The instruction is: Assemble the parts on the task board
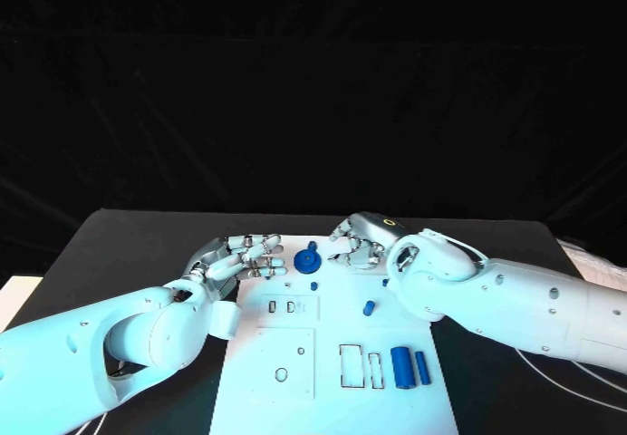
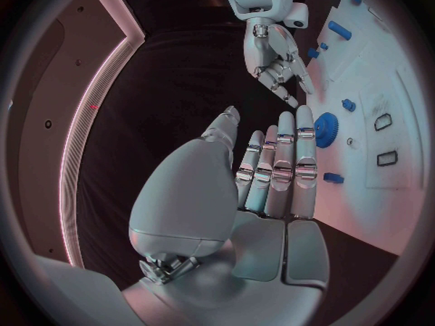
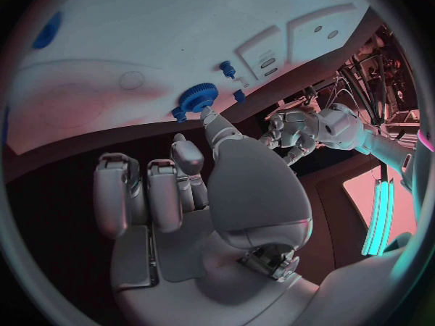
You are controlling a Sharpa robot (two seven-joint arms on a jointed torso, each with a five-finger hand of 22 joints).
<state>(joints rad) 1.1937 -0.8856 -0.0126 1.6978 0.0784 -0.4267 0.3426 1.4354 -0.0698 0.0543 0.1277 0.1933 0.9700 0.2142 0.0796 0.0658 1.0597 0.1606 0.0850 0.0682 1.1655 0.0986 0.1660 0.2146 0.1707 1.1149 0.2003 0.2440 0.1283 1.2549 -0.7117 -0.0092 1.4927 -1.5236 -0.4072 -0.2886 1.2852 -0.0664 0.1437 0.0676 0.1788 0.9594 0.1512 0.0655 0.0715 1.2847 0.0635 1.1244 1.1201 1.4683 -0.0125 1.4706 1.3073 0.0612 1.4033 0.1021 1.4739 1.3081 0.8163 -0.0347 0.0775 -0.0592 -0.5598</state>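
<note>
Hands flank blue gear mid-frame on task board, seemingly for seating: right hand hovers near it, holding nothing; left hand fingers apart, empty.

— White for the task board, black for the table.
— Blue for the gear, blue for the two cylinders; silver on each robot hand. Possibly blue too on the small peg, hard to tell.
</note>
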